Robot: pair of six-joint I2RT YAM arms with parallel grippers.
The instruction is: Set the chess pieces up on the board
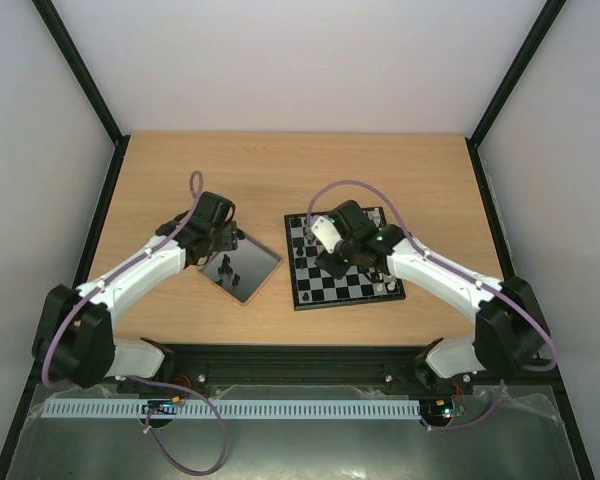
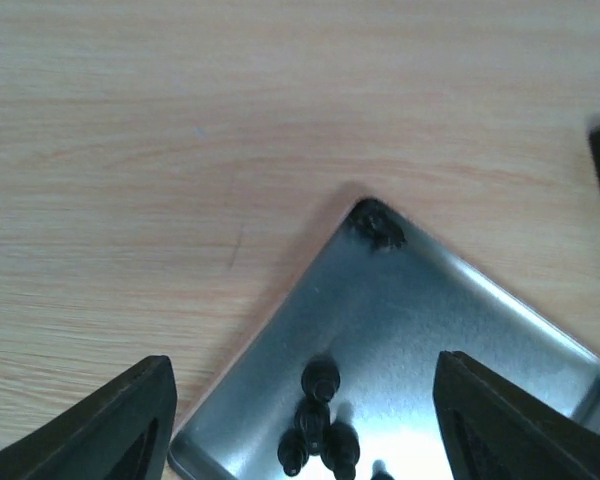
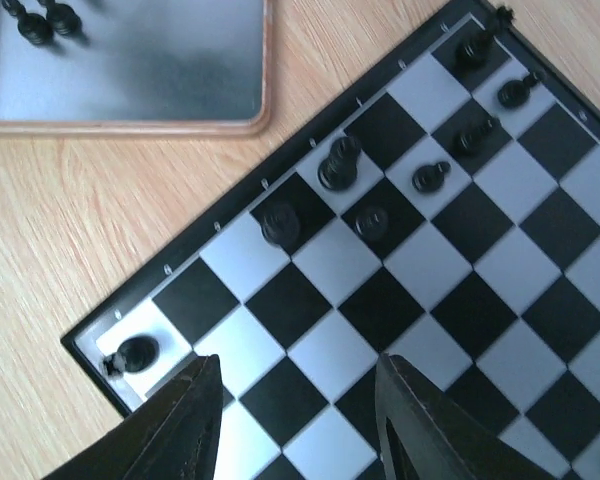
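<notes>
a few black chess pieces (image 3: 340, 165) are standing on the board (image 3: 310, 300); others are waiting in the tray (image 2: 460, 320). left fingers (image 2: 120, 425) and right fingers (image 3: 180, 430) are hanging apart, empty.

The left arm (image 1: 145, 262) and right arm (image 1: 435, 272) show white shells, black joints, looping purple cables (image 1: 355, 184); the fingers (image 2: 130, 425) are black.

We see a pale wooden table (image 1: 280, 170). The board (image 1: 330, 287) lies right of centre, a grey tray (image 1: 262, 260) just left, not touching it.
</notes>
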